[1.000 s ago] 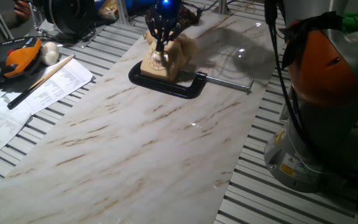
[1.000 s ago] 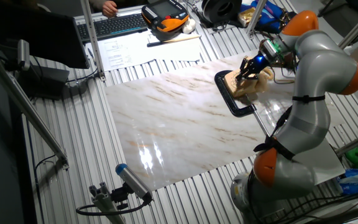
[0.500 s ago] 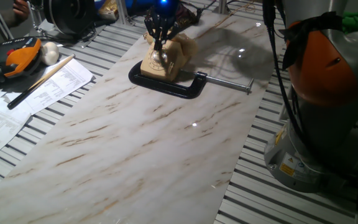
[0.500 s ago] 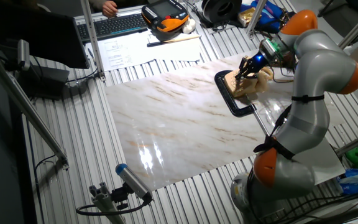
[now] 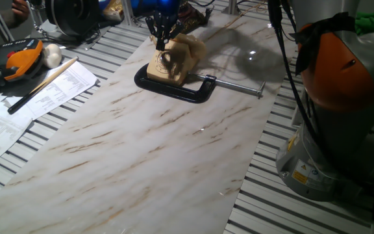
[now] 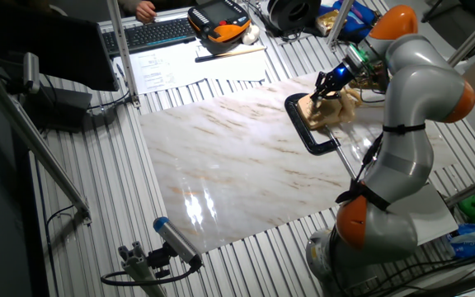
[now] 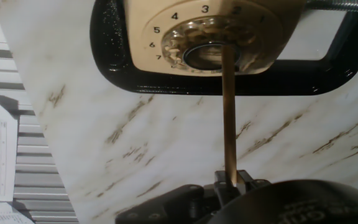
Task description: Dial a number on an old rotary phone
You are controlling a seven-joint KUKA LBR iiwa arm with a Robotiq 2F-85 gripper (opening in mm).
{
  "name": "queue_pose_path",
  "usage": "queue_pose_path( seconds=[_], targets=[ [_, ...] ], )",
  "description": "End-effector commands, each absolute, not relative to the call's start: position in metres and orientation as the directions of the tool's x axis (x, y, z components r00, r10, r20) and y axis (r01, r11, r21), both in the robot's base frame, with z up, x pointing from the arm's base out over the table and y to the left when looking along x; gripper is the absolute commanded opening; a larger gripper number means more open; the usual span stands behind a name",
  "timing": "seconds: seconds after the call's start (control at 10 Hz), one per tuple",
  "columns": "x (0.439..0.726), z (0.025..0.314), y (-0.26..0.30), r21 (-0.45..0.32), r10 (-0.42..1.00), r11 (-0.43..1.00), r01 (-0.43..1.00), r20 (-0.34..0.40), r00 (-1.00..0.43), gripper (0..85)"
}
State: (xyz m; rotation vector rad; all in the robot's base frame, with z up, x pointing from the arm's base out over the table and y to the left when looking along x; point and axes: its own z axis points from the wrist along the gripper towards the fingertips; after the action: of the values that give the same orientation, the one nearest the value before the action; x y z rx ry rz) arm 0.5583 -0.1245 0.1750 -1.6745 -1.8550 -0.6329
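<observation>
The old rotary phone sits directly under the claw, inside a black C-clamp on the desk, dial sloping forward. The claw is clenched on a thin rod reaching the dial.

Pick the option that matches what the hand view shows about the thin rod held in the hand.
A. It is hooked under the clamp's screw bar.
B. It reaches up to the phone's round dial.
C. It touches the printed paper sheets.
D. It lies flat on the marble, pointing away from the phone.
B: in the hand view the thin rod runs from the hand up to the dial of the old rotary phone.
</observation>
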Motion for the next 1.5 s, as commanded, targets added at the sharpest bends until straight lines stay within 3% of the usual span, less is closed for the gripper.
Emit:
queue_pose_path(
  seconds=[0.0, 0.9, 1.4],
  targets=[
    [0.561, 0.175, -0.123, -0.026, 0.734, 0.11, 0.994, 0.677, -0.064, 0.0],
    [0.569, 0.171, -0.131, -0.076, 0.744, -0.002, 0.997, 0.666, 0.052, 0.0],
    [0.57, 0.172, -0.131, -0.061, 0.814, -0.015, 0.998, 0.578, 0.048, 0.0]
  ],
)
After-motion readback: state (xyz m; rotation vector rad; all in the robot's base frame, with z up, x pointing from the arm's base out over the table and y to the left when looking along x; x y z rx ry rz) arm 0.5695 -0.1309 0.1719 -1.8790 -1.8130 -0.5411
